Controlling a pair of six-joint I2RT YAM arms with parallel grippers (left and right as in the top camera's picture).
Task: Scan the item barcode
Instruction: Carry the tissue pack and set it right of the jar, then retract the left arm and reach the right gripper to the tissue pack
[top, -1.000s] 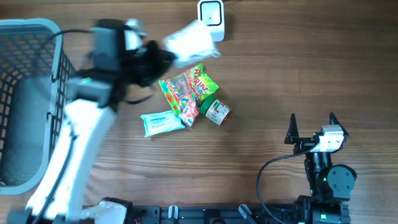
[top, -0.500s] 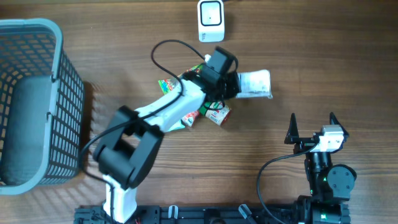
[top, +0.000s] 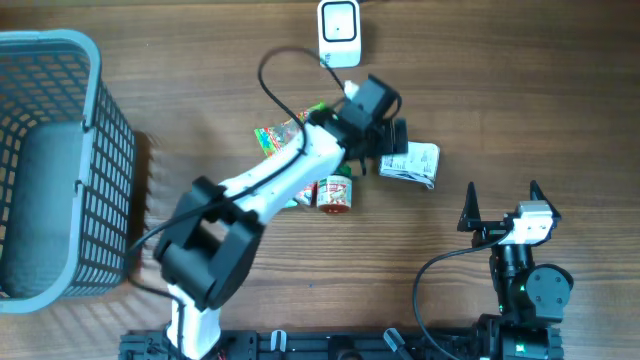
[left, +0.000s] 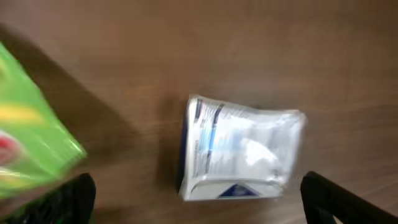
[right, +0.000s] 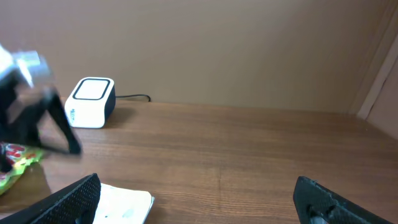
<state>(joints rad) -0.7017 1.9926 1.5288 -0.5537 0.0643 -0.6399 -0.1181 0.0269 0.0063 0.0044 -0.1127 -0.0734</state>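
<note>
Placement, or the start of a fresh pick, looks like the step in hand. The white pouch (top: 415, 164) lies flat on the surface (top: 520, 90), and nothing is being grasped. Seen from overhead, the pouch sits at about 5 o'clock from the scanner (top: 340, 21) and well apart from it. The scanner itself stands at the 12 o'clock edge.

The left end effector (top: 388, 148) hovers just beside the pouch on its 10 o'clock side. It is released: in the left wrist view its fingers (left: 74, 198) are spread wide at the two lower corners, and the pouch lies on the wood ahead of them, untouched. The right end effector (top: 503, 195) is parked at 4 o'clock with its tips likewise spread and empty.

A green snack pack (top: 283, 136) and a small jar (top: 335, 194) lie near the middle of the surface. A basket (top: 108, 150) stands at 9 o'clock.

The pictures do not show whether the pouch's barcode has been read. Printed text faces up, but it is too blurred to pick out a code.

If the pouch is unscanned, the next move calls for closing on its edges, lifting it and carrying it toward 12 o'clock, with the coded face turned to the scanner window. If it is scanned, the left arm must reach toward 8 o'clock for the snack pack or the jar. The thin, slack pouch could be hard to pinch off the wood.
</note>
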